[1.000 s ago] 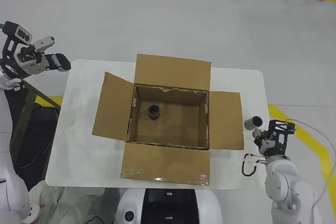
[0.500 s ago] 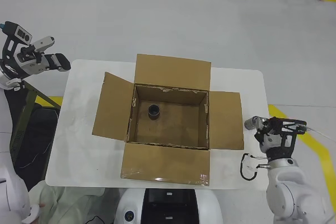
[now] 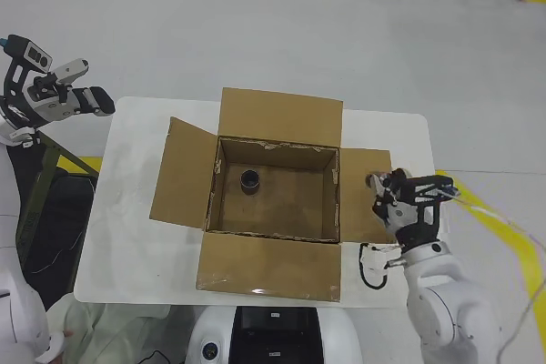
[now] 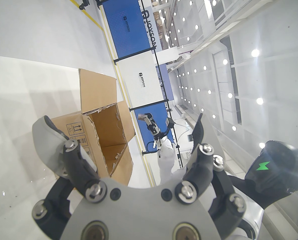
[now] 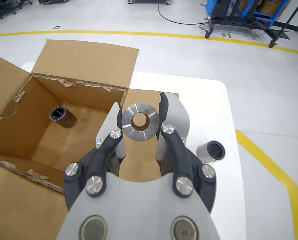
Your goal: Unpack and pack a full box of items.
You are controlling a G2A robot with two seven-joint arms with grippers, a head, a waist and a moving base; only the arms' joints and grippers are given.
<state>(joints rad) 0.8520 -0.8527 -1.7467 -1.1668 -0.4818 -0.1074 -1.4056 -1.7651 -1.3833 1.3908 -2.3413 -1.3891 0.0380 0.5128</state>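
step: looks like the packing half to me. One dark cylinder (image 3: 250,181) sits on the floor of the box (image 3: 282,114), and a loose silver one (image 5: 211,151) is out on the table (image 3: 127,227) by the right arm
right gripper (image 5: 140,116): pinching a metal cylinder (image 5: 128,126) from both sides, bored end facing the wrist camera
where the held part is: up in the air over the right flap (image 3: 359,223), not past the box wall yet
right arm pose: wrist nearly level and angled in toward the opening
next move: my guess is it needs to clear that wall, get over the bare cardboard next to the dark cylinder, drop low, then let go so the part doesn't roll
left gripper (image 4: 121,118): fingers spread, nothing in them, parked off the table's far left corner, well apart from the box
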